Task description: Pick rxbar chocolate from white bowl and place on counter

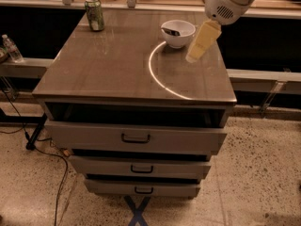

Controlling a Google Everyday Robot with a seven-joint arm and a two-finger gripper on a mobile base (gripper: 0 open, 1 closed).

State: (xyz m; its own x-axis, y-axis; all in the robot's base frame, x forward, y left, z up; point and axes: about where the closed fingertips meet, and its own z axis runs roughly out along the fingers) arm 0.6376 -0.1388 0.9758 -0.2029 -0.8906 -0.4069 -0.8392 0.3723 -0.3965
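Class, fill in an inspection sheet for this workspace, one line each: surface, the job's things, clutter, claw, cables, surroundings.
Surface: counter, glossy brown-grey.
Job's things: rxbar chocolate lies inside the white bowl, far right on the counter.
Clutter: green can upright near the far left corner.
Claw: claw hangs above the counter, just right of the bowl.
Cables: black cable on the floor, left.
Surroundings: three handled drawers below; water bottle on the left ledge; blue cross on the floor.

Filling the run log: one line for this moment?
stage: pre-grasp | gripper: above counter, beside white bowl | rxbar chocolate: in white bowl | placed: no
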